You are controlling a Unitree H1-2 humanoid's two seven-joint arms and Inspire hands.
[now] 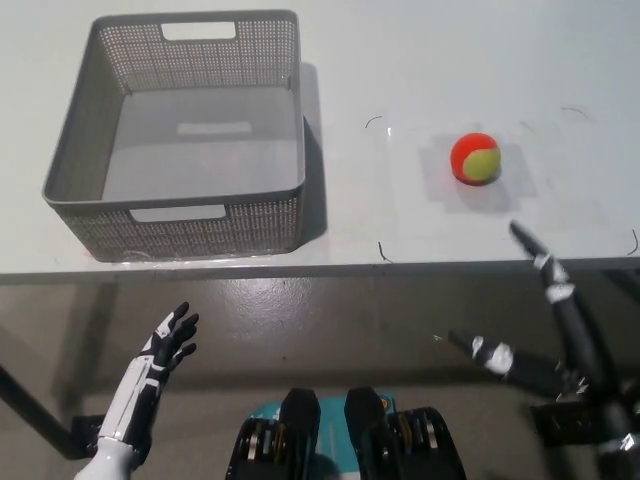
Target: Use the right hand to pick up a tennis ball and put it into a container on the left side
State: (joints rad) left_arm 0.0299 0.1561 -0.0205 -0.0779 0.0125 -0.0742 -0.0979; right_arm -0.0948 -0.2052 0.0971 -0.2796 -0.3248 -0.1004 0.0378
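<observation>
Right hand spread below the tabletop edge, ball ahead of it.

The right hand [560,330], fingers apart and holding nothing, sits just short of the tabletop [420,60] edge; the tennis ball [476,158] lies forward and slightly to its left, alone on bare surface with room all round. The empty basket [75,160] stands well off to the hand's left. The left hand [160,355], also spread and empty, rests low, farther from the ball.

Red-yellow tennis ball [476,158] lies well right of empty grey basket [200,225].
</observation>
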